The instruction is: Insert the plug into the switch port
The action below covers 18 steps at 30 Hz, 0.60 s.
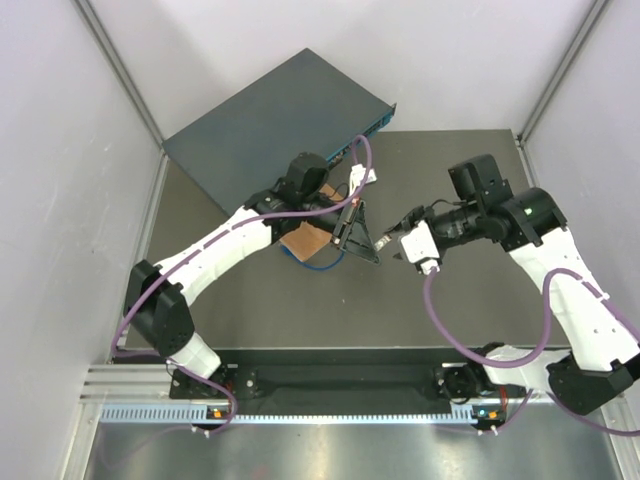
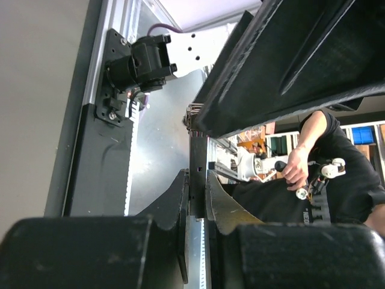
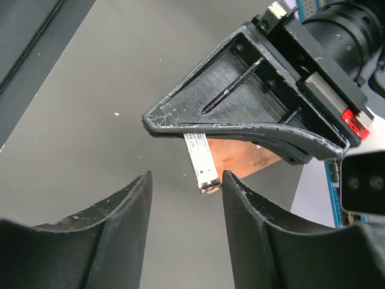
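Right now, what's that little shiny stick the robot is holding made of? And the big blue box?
The plug looks like bare metal: it is silvery and shiny, with crisp edges and a printed label. The switch seems to be painted sheet metal: it is flat, dark teal and matte, with sharp straight edges. I can't be fully sure from looks alone.

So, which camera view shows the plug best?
The right wrist view: the silver plug sticks out clearly from the shut left hand. In the top external view it looks small at that hand. The left wrist view shows only a thin dark edge between its fingers.
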Motion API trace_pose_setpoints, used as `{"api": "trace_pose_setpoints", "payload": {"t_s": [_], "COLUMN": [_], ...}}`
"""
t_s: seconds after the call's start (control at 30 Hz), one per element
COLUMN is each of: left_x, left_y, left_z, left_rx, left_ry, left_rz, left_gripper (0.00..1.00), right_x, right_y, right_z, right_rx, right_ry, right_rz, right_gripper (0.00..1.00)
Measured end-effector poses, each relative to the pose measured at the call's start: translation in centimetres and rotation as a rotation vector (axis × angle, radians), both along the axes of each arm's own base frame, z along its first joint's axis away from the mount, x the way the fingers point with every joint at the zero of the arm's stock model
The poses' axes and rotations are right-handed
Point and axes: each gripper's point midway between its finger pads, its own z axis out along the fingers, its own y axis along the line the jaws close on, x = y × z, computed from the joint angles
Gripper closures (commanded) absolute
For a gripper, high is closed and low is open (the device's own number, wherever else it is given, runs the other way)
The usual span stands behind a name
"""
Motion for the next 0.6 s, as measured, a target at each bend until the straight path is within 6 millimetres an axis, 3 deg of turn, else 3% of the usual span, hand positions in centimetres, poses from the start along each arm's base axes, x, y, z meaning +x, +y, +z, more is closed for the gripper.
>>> {"api": "trace_pose_setpoints", "payload": {"t_s": [0.33, 0.43, 0.53, 0.57, 0.6], "left_x": [-0.7, -0.7, -0.8, -0.8, -0.8], "left_y": [-0.2, -0.1, -0.2, -0.2, -0.2], "left_z": [0.0, -0.2, -0.3, -0.3, -0.4], "left_rx": [0.002, 0.005, 0.007, 0.008, 0.009], "left_ry": [0.011, 0.014, 0.017, 0.018, 0.018], "left_rz": [-0.02, -0.02, -0.022, -0.022, -0.021], "left_gripper": [1.0, 1.0, 1.0, 0.95, 0.78], "right_x": [0.3, 0.7, 0.9, 0.9, 0.9], "right_y": [0.5, 0.6, 0.7, 0.7, 0.6], "right_z": [-1.2, -1.2, -1.1, -1.2, -1.2], "right_rx": [-0.053, -0.058, -0.057, -0.062, -0.065], "right_ry": [-0.022, -0.035, -0.049, -0.049, -0.047], "right_rz": [0.016, 0.015, 0.015, 0.013, 0.009], "right_gripper": [0.64, 0.75, 0.94, 1.0, 1.0]}}
